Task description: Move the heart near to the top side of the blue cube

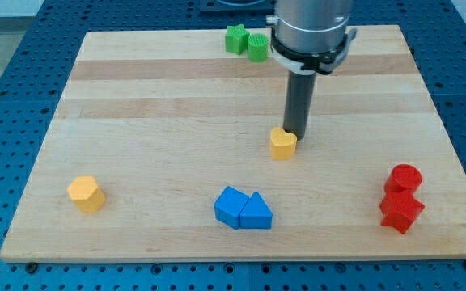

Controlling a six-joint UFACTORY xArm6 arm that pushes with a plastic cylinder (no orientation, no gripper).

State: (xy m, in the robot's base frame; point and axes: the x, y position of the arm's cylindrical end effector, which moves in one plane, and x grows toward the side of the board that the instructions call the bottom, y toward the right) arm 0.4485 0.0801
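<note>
The yellow heart [281, 144] lies near the board's middle. My tip [296, 133] is down on the board, touching the heart's upper right side. The blue cube [230, 206] lies below and to the left of the heart, near the view's bottom, with a blue triangular block [256, 213] touching its right side. The heart is well apart from the blue cube, up and to the right of it.
A yellow hexagonal block [86, 193] lies at the lower left. A green star [235, 39] and a green cylinder [257, 47] sit at the top edge. A red cylinder [404, 178] and a red star [400, 212] lie at the lower right. The wooden board [152, 105] ends on all sides.
</note>
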